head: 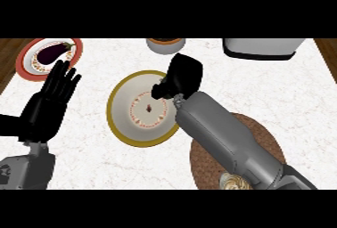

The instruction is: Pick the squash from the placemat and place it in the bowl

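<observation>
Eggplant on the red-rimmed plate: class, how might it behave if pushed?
The eggplant looks rounded and elongated, so it would probably roll. Its glossy skin suggests it may be slippery. The rim of the plate might stop it.

View: one head camera only, high above the white marbled counter (pixel 99 160).
Facing: steeply downward.
Centre: the yellow-rimmed round bowl (pixel 123 129).
Nearness: close; both forearms enter from the lower edge.

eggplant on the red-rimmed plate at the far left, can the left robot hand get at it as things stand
Probably yes. The left robot hand rests open just below the red-rimmed round plate holding the dark purple eggplant, and nothing lies between them. The right robot hand is over by the yellow-rimmed bowl.
</observation>
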Tool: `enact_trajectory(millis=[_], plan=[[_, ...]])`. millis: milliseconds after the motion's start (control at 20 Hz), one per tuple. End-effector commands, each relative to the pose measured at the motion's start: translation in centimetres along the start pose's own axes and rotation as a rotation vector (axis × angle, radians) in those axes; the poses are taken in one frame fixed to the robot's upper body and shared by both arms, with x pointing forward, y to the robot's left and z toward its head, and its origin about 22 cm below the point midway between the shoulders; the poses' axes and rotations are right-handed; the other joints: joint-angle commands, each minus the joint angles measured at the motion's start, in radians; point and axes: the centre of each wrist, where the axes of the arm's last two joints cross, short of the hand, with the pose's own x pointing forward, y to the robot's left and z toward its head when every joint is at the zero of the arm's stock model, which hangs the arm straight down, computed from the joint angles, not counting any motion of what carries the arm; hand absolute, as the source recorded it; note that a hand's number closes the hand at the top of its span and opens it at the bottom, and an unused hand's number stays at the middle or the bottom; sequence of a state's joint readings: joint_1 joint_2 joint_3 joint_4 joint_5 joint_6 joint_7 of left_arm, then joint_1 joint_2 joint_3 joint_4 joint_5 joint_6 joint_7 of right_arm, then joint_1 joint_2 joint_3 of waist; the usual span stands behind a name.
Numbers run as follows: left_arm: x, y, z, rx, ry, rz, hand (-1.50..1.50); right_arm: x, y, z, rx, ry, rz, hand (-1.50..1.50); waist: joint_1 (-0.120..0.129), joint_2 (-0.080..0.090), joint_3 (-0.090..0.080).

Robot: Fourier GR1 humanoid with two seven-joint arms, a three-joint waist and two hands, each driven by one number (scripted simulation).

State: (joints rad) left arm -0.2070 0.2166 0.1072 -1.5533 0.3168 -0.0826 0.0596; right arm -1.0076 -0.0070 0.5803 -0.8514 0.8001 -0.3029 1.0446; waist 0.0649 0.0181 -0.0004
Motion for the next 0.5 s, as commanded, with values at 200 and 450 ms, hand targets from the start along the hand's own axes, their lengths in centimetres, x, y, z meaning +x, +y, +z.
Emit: enact_trajectory(millis=[200, 450], plan=[[0.5, 0.6, -0.6, -0.026, -0.002, -0.009, 0.00, -3.0, 2.8, -2.3, 0.186, 0.069, -0.175, -1.50, 0.011, 0.004, 0.001], [-0.5, -2.0, -0.5, -0.032, -0.009, 0.012, 0.00, -3.5, 2.6, -2.7, 0.015, -0.009, -0.410, -1.50, 0.020, 0.009, 0.002]])
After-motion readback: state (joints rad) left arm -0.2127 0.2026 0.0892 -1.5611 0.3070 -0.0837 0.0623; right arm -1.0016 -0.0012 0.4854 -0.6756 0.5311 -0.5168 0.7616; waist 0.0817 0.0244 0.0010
